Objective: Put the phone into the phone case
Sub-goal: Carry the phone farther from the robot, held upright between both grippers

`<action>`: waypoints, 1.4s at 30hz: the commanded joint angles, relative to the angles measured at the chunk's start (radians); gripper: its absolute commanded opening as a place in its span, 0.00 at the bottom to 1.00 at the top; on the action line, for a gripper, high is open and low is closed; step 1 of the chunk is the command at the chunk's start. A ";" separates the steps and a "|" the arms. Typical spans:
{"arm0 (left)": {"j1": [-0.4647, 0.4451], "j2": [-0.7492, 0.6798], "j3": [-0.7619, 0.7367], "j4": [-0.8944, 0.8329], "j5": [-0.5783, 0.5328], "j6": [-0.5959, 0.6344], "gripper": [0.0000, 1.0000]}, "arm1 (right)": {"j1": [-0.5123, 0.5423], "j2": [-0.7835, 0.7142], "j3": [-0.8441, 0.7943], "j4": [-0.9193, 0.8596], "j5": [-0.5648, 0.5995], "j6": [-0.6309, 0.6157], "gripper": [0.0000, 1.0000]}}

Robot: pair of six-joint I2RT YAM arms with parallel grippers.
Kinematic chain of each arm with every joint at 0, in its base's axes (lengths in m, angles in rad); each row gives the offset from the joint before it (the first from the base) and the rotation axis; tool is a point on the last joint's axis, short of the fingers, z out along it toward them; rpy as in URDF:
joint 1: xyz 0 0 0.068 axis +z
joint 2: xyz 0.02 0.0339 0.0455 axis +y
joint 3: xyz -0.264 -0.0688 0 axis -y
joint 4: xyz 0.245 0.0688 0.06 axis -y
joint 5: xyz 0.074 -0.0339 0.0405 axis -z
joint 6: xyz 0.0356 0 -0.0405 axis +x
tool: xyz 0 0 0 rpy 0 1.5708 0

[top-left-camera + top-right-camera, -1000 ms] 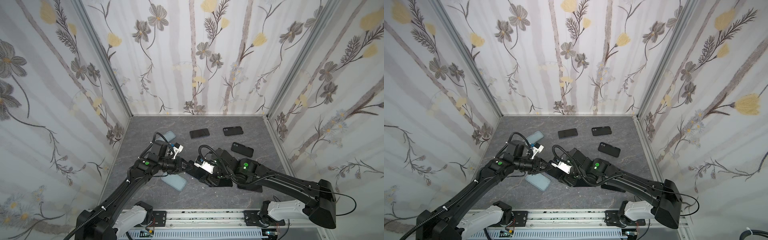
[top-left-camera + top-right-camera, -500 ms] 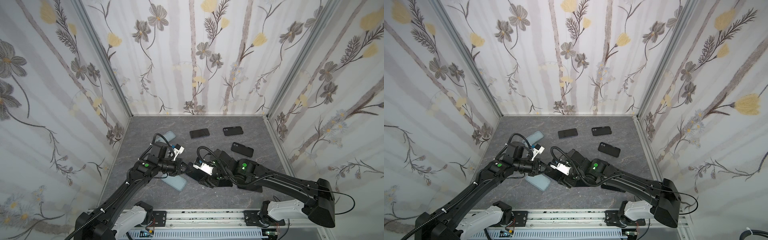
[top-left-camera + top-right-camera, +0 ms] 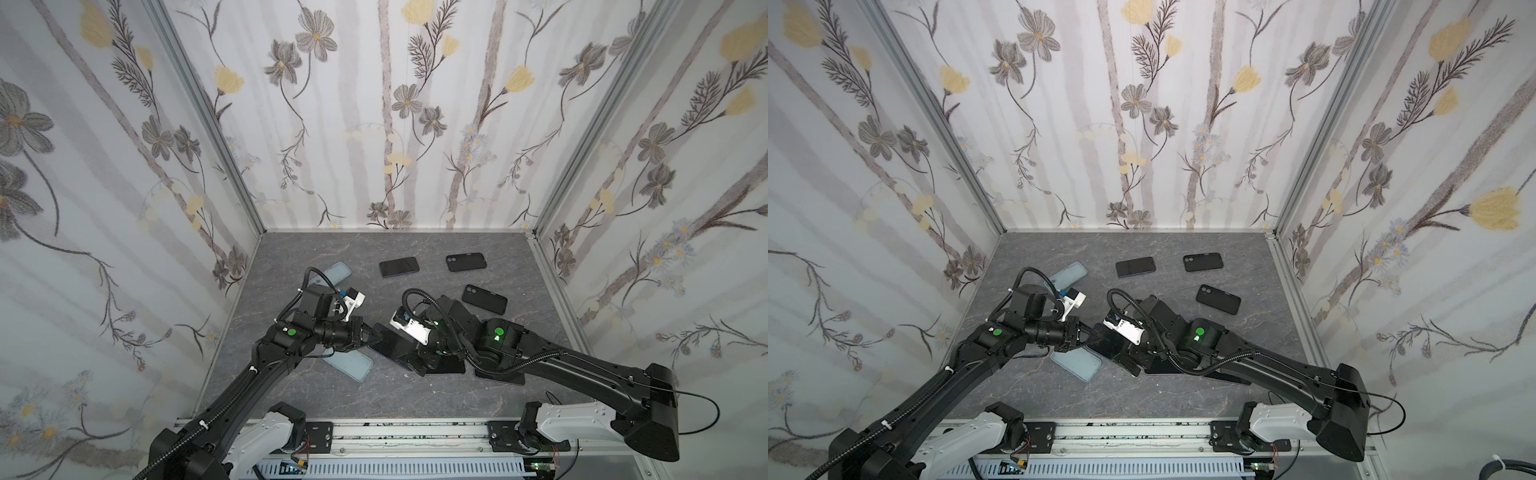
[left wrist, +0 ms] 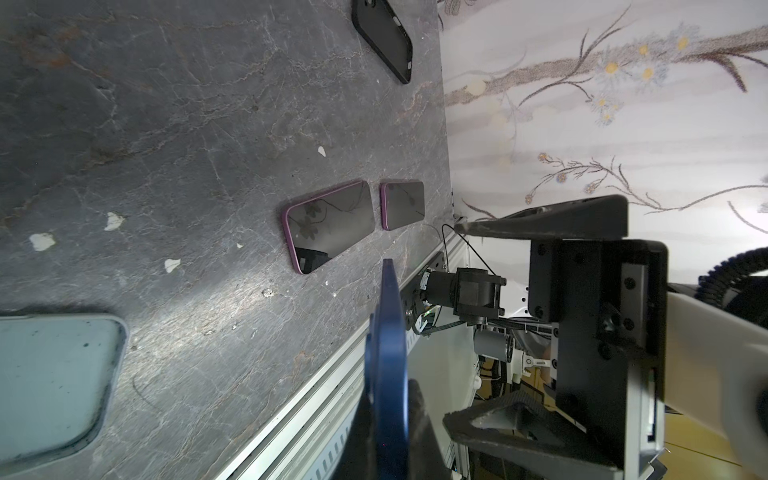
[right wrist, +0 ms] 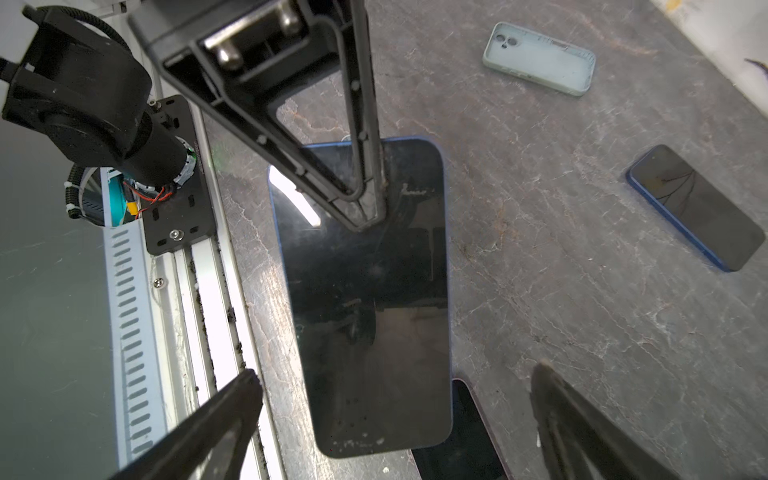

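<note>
- Two grippers meet near the middle of the counter [image 3: 374,399], a little toward its front edge.
- The left gripper [image 3: 367,333] is squeezed tight on one short end of a blue phone [image 5: 365,299].
- The blue phone shows its dark screen in the right wrist view. It looks lifted off the counter.
- The right gripper [image 5: 395,370] is spread wide apart. Its fingers [image 5: 216,415] sit one on each side of the blue phone's other end and do not touch it.
- A pale blue phone case [image 3: 351,365] lies flat on the counter just beside the blue phone, toward the front left corner. Part of it is hidden under the left arm.
- A second pale case [image 3: 337,272] lies near the left edge, toward the back left corner.
- Two black cases [image 3: 465,262] [image 3: 485,299] lie in the back right part of the counter, apart from each other.
- A dark phone [image 3: 398,267] lies flat near the middle of the back edge.
- Two purple-edged phones [image 4: 332,226] [image 4: 403,203] lie screen up, side by side, close to the front edge. In both top views the right arm covers most of them.
</note>
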 commanded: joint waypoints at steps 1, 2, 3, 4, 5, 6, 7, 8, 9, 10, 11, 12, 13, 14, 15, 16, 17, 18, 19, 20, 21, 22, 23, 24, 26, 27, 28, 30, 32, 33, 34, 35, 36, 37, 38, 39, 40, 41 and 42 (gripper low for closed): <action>0.012 -0.015 0.024 0.120 0.010 -0.057 0.00 | -0.001 -0.043 0.019 0.072 0.068 0.019 1.00; 0.016 -0.017 0.037 0.141 0.004 -0.066 0.00 | -0.001 -0.060 0.024 0.085 0.092 0.028 1.00; 0.022 -0.019 0.047 0.160 -0.001 -0.074 0.00 | -0.004 -0.073 0.030 0.095 0.118 0.041 1.00; 0.026 -0.018 0.063 0.183 -0.010 -0.082 0.00 | -0.008 -0.088 0.038 0.107 0.154 0.060 1.00; 0.033 -0.020 0.077 0.205 -0.026 -0.091 0.00 | -0.014 -0.105 0.043 0.122 0.187 0.079 1.00; 0.035 -0.021 0.092 0.222 -0.039 -0.097 0.00 | -0.021 -0.119 0.045 0.140 0.226 0.096 1.00; 0.042 -0.023 0.106 0.248 -0.049 -0.101 0.00 | -0.029 -0.140 0.046 0.160 0.287 0.124 1.00; 0.046 -0.024 0.121 0.275 -0.055 -0.103 0.00 | -0.042 -0.160 0.043 0.178 0.340 0.153 1.00; 0.052 -0.025 0.132 0.304 -0.059 -0.108 0.00 | -0.063 -0.183 0.039 0.195 0.361 0.180 1.00; 0.057 -0.023 0.142 0.343 -0.061 -0.119 0.00 | -0.093 -0.209 0.031 0.216 0.361 0.209 1.00; 0.062 -0.022 0.149 0.391 -0.063 -0.137 0.00 | -0.134 -0.235 0.019 0.239 0.334 0.240 1.00; 0.065 -0.021 0.151 0.446 -0.065 -0.162 0.00 | -0.169 -0.255 0.011 0.257 0.295 0.262 0.98; 0.068 -0.022 0.143 0.522 -0.065 -0.203 0.00 | -0.209 -0.274 0.002 0.274 0.253 0.287 0.94; 0.069 -0.021 0.131 0.613 -0.062 -0.250 0.00 | -0.235 -0.289 -0.005 0.289 0.206 0.313 0.87; 0.070 -0.019 0.118 0.705 -0.058 -0.293 0.00 | -0.293 -0.298 -0.008 0.300 0.159 0.332 0.79; 0.070 -0.015 0.108 0.811 -0.054 -0.340 0.00 | -0.326 -0.307 -0.011 0.313 0.106 0.352 0.70; 0.070 -0.009 0.098 0.908 -0.052 -0.389 0.00 | -0.365 -0.319 -0.017 0.342 0.037 0.386 0.62; 0.070 -0.003 0.095 0.978 -0.053 -0.420 0.00 | -0.389 -0.328 -0.023 0.368 -0.020 0.415 0.58; 0.068 0.007 0.102 1.032 -0.050 -0.439 0.00 | -0.417 -0.337 -0.029 0.405 -0.091 0.449 0.55; 0.069 0.018 0.117 1.053 -0.047 -0.439 0.00 | -0.443 -0.347 -0.037 0.446 -0.156 0.486 0.55; 0.068 0.027 0.136 1.048 -0.042 -0.420 0.00 | -0.462 -0.354 -0.046 0.479 -0.205 0.518 0.55; 0.067 0.035 0.160 1.033 -0.034 -0.395 0.00 | -0.479 -0.360 -0.054 0.523 -0.249 0.549 0.55; 0.066 0.040 0.174 1.028 -0.031 -0.374 0.00 | -0.494 -0.364 -0.060 0.560 -0.299 0.581 0.56; 0.067 0.043 0.184 1.030 -0.029 -0.366 0.00 | -0.505 -0.365 -0.062 0.589 -0.341 0.605 0.57; 0.065 0.053 0.198 1.057 -0.019 -0.372 0.00 | -0.522 -0.358 -0.059 0.635 -0.433 0.633 0.57; 0.062 0.060 0.205 1.084 -0.004 -0.384 0.00 | -0.529 -0.351 -0.057 0.662 -0.485 0.652 0.57; 0.059 0.066 0.208 1.113 0.011 -0.401 0.00 | -0.532 -0.345 -0.055 0.684 -0.521 0.668 0.57; 0.051 0.072 0.213 1.168 0.035 -0.426 0.00 | -0.535 -0.331 -0.052 0.732 -0.593 0.706 0.56; 0.041 0.073 0.223 1.175 0.054 -0.426 0.00 | -0.534 -0.310 -0.044 0.772 -0.650 0.746 0.55; 0.038 0.072 0.224 1.172 0.058 -0.423 0.00 | -0.535 -0.299 -0.038 0.784 -0.671 0.760 0.54; 0.034 0.070 0.224 1.174 0.061 -0.421 0.00 | -0.535 -0.286 -0.029 0.793 -0.695 0.770 0.52; 0.030 0.066 0.219 1.182 0.063 -0.423 0.00 | -0.535 -0.276 -0.020 0.791 -0.713 0.774 0.50; 0.025 0.062 0.212 1.197 0.063 -0.430 0.00 | -0.534 -0.269 -0.014 0.786 -0.719 0.776 0.50; 0.020 0.057 0.205 1.214 0.063 -0.438 0.00 | -0.534 -0.266 -0.015 0.787 -0.725 0.779 0.49; 0.014 0.055 0.200 1.230 0.065 -0.443 0.00 | -0.535 -0.263 -0.020 0.806 -0.736 0.792 0.48; 0.009 0.052 0.199 1.234 0.067 -0.446 0.00 | -0.535 -0.261 -0.024 0.834 -0.755 0.812 0.46; 0.005 0.052 0.199 1.230 0.068 -0.446 0.00 | -0.533 -0.259 -0.027 0.854 -0.770 0.829 0.45; 0.001 0.050 0.199 1.231 0.072 -0.446 0.00 | -0.533 -0.255 -0.028 0.868 -0.783 0.844 0.42; -0.003 0.050 0.196 1.231 0.072 -0.444 0.00 | -0.531 -0.252 -0.026 0.876 -0.793 0.855 0.39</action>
